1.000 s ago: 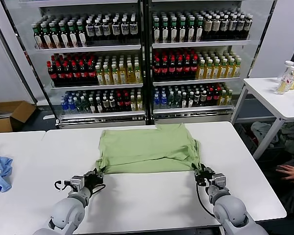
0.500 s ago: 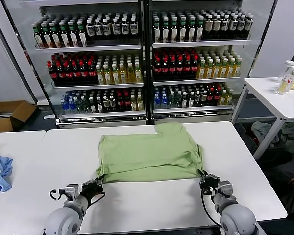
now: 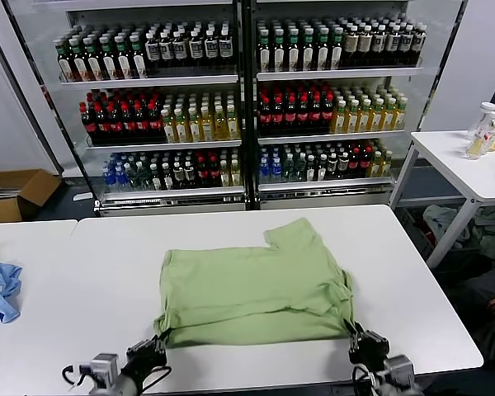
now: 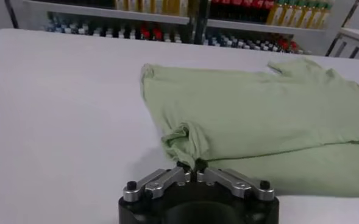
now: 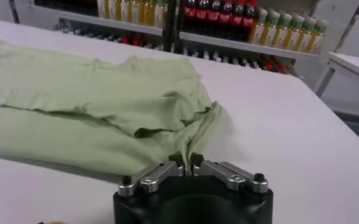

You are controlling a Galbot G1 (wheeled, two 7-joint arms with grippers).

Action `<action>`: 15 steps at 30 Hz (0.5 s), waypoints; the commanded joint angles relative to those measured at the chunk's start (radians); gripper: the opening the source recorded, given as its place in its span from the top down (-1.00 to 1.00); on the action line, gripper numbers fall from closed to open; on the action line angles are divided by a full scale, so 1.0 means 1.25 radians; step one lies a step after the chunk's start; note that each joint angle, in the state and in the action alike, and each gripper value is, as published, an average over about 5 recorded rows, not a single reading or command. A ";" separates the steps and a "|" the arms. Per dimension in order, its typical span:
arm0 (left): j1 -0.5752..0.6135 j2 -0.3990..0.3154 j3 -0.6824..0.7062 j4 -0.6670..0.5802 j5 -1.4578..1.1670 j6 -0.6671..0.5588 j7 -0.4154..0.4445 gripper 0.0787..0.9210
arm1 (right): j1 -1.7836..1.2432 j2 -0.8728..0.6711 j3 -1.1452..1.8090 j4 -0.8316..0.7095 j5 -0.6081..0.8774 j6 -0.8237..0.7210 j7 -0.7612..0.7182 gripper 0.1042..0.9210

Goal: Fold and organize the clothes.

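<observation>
Clearly, you had the light green polo shirt (image 3: 252,285) lying face down on the white table (image 3: 412,272), folded across so its near edge was doubled, with a sleeve sticking out on the far side. At its near left corner, your left gripper (image 4: 191,172) was pinched shut on a bunched tuft of fabric right at its fingertips; at the near right corner, your right gripper (image 5: 188,164) was likewise clamped on a gathered fold of cloth. Both grippers sat at the table's near edge, the shirt stretching away from them. The risk, as I judge it: each pinch held only a small tuft, so an uneven pull could have slipped one corner free or skewed the fold. A small blue cloth (image 3: 0,289) lay well off beyond the left gripper, uninvolved.
</observation>
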 commanded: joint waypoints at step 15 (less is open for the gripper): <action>-0.029 0.091 -0.054 -0.056 0.025 -0.066 -0.026 0.13 | 0.235 -0.016 -0.013 -0.009 0.069 0.001 0.028 -0.31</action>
